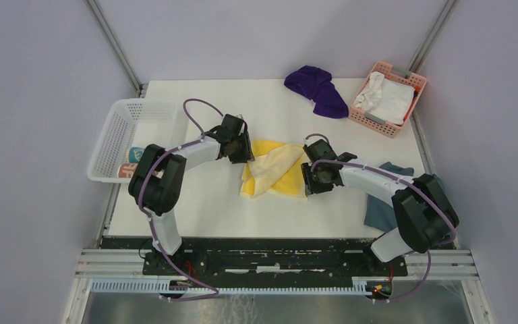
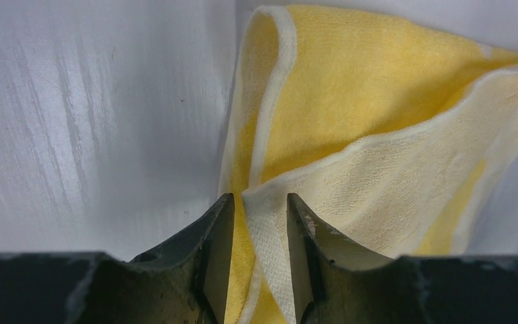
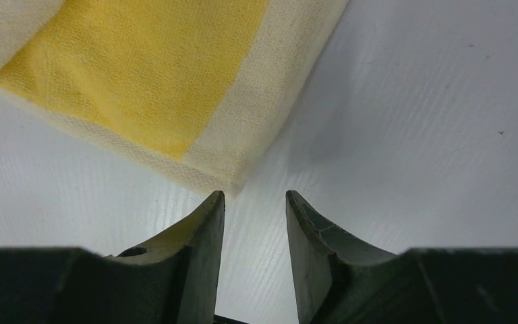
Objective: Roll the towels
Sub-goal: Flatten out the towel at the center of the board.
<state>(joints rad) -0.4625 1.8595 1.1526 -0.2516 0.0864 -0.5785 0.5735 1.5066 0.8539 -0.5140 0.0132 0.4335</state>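
Risks:
- The left gripper (image 2: 260,197) has a cream-edged fold between its fingers. They stand partway apart with cloth filling the gap, so I cannot tell if they bite. If they catch only the top layer, the fold likely peels open when pulled.
- The right gripper (image 3: 255,194) is narrowly parted and empty, with bare white table (image 3: 411,135) between its fingers. The towel corner sits just ahead of the left fingertip, not between the two. Closing here probably grabs nothing and the roll goes skewed.

The pale yellow terry towel (image 1: 273,172) has a cream border and lies between the two grippers. It is rumpled and flopped over itself diagonally, with the paler underside showing. It is not flat and no roll has started.
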